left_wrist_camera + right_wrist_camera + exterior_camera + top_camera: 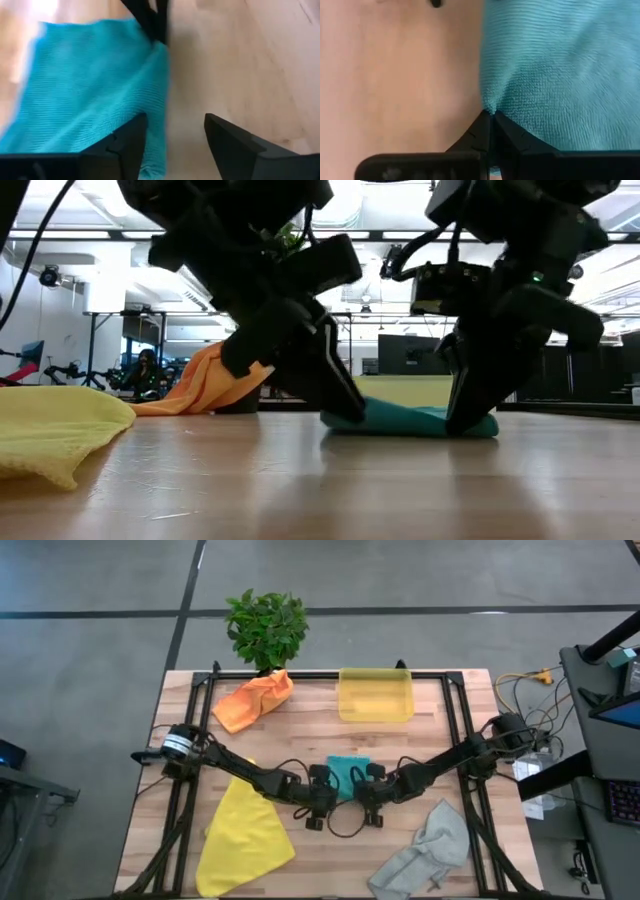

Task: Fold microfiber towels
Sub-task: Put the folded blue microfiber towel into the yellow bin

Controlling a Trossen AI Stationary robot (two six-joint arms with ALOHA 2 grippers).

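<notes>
Lying folded at mid-worktop [320, 850], between both arms: teal towel [347, 775], with bare wood showing in front of it toward the near edge. Spreading flat by the left near corner, reaching close to the front edge: yellow towel [243, 837]. Sitting crumpled near the right front corner: light grey towel [428, 850]. Resting bunched at the far left, just beside the potted plant [266, 628]: orange towel [254, 699]. Standing at the far edge, centre-right, well apart from the hands: translucent yellow bin [375, 694]. Running along both sides and the back of the worktop: black frame rails, narrowing the free lanes there.

Hovering low at the teal towel's left edge: left hand [172, 145], fingers [125, 145] standing apart, one over the cloth's border and the other over bare wood, gripping nothing.

Pinching the teal towel's edge on the opposite side: right hand [490, 117], fingers [512, 132] pressed tight together with a small pucker of fabric caught at the tips, down at the worktop surface.
</notes>
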